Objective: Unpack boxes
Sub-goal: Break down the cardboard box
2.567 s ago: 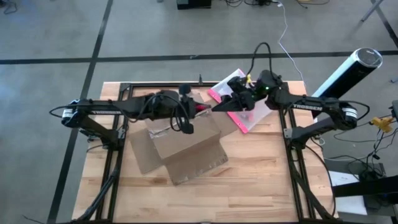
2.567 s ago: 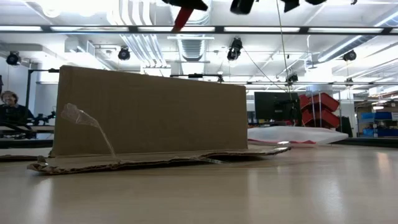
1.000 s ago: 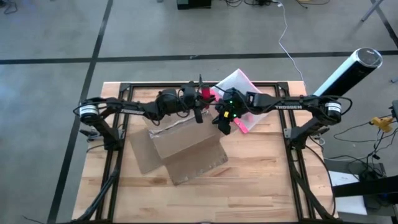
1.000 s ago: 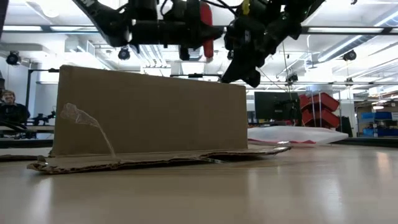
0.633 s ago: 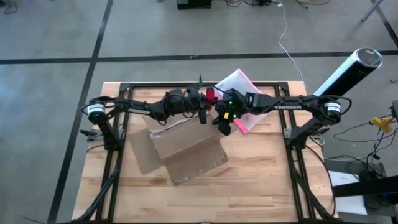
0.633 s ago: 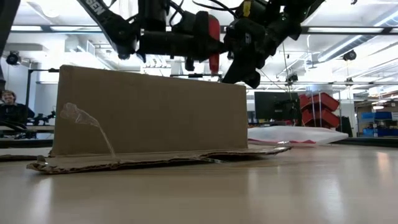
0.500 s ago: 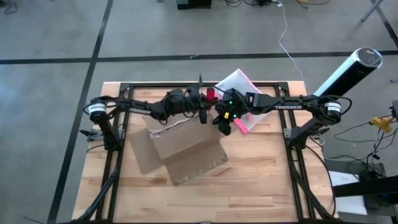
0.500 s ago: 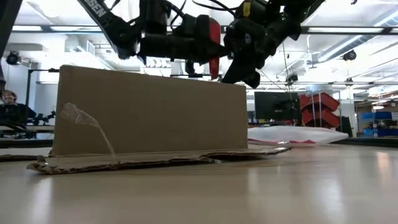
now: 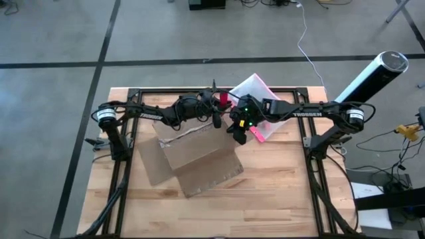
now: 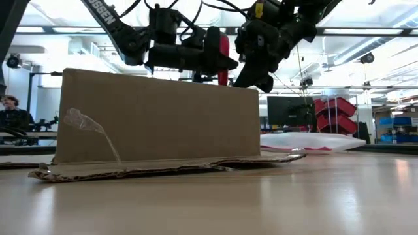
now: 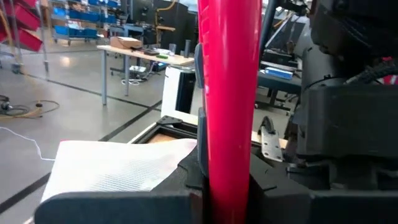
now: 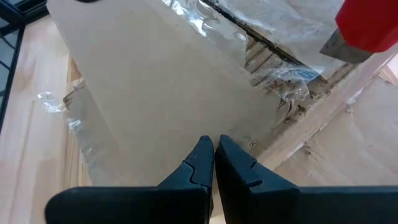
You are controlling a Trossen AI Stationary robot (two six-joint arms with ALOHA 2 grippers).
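left gripper jaws clamp a red tool; right wrist view alone shows right gripper jaws closed, empty, above box.

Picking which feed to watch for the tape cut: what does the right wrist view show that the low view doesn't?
Only the right wrist view shows the box top, with torn clear tape along its seam, and the right gripper shut above it. Only the low view shows the box's upright side, a flap lying flat, the pouch beyond, and both arms overhead. Both show the red tool in the left gripper.
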